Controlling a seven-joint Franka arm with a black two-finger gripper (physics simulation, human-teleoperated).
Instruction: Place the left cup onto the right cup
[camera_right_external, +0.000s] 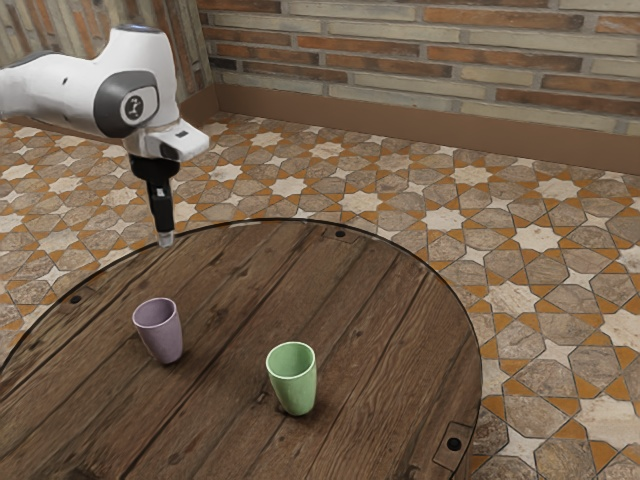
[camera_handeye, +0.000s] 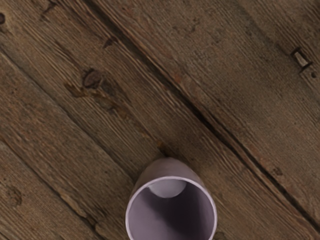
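Observation:
A purple cup (camera_right_external: 159, 329) stands upright on the round wooden table (camera_right_external: 330, 300), toward the exterior view's left. A green cup (camera_right_external: 292, 377) stands upright to its right and a little nearer the front edge. The two cups are apart. My gripper (camera_right_external: 164, 238) hangs high above the table, nearly over the purple cup, pointing down and holding nothing. In the wrist view the purple cup's open mouth (camera_handeye: 171, 210) lies just under my hand, seen from above.
Dark wooden planks (camera_handeye: 150, 90) run diagonally under my hand. The table edge curves behind the gripper, and a tiled floor (camera_right_external: 520, 230) and a brick wall (camera_right_external: 450, 50) lie beyond it.

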